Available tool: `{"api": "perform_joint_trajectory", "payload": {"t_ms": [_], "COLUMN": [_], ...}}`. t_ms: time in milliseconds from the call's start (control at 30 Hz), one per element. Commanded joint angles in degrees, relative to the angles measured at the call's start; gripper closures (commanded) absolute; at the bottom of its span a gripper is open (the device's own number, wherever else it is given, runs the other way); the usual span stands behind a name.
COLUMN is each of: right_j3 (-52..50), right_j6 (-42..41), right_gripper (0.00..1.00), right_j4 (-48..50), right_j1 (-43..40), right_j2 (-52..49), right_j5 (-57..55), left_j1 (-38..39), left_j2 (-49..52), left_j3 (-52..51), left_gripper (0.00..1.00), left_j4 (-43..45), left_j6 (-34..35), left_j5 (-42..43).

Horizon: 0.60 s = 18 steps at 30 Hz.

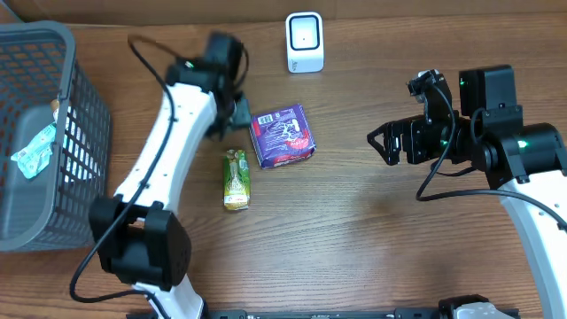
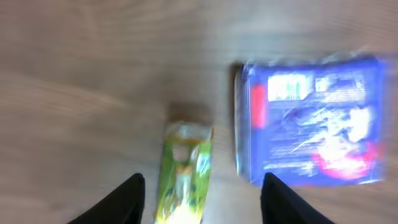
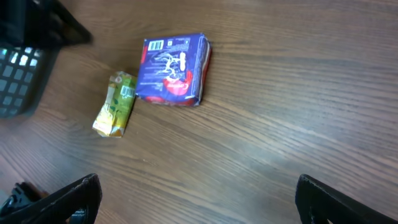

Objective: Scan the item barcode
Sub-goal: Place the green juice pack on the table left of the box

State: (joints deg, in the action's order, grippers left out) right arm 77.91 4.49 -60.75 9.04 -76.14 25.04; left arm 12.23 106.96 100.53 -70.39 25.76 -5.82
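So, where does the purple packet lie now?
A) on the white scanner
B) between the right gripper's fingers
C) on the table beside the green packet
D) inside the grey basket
C: the purple packet lies flat on the table, close beside the green packet.

I see the purple packet (image 1: 283, 136) lying flat and slightly skewed, printed face up, with white swirls and a red patch. Its white barcode label (image 1: 264, 118) shows near the far-left corner. Just beside it on the left, and nearer to me across a narrow gap, the slim green-and-yellow pouch (image 1: 236, 178) lies flat, running lengthwise toward me. The white scanner (image 1: 305, 42) stands upright at the far side, well apart from both.
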Motion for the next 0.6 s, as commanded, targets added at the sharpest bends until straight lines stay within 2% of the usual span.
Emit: {"api": "perform_joint_trajectory", "payload": {"t_ms": [0, 33, 100, 200, 300, 400, 567], "right_j3": [1.55, 1.55, 1.55, 1.55, 1.55, 1.55, 1.55], "right_j6": [0.07, 0.07, 0.07, 0.07, 0.07, 0.07, 0.07], "right_gripper": [0.00, 0.00, 0.00, 0.00, 0.00, 0.00, 0.00], "right_j4": [0.15, 0.13, 0.13, 0.13, 0.15, 0.15, 0.15], "right_j1": [0.22, 0.22, 0.22, 0.22, 0.22, 0.22, 0.22], "right_j2": [0.24, 0.24, 0.24, 0.24, 0.24, 0.24, 0.24], "right_j5": [0.09, 0.09, 0.09, 0.09, 0.09, 0.09, 0.09], "left_j1": [-5.22, -8.57, -14.23, -26.75, -38.36, -46.47, -50.73], "left_j2": [-1.36, -1.36, -1.36, -1.36, -0.96, 0.63, 3.43], "left_j3": [21.46, 30.62, 40.54, 48.61, 47.60, 44.63, 34.97], "left_gripper": [0.40, 0.31, 0.24, 0.17, 0.01, 0.00, 0.04], "left_j4": [-7.15, -10.75, -14.19, -18.10, -20.81, -21.29, -17.29], "left_j6": [-4.63, -4.66, -5.05, -4.96, -3.89, -4.44, -8.09], "left_j5": [-2.56, -2.56, -2.73, -2.69, -2.71, -2.10, -0.28]}}
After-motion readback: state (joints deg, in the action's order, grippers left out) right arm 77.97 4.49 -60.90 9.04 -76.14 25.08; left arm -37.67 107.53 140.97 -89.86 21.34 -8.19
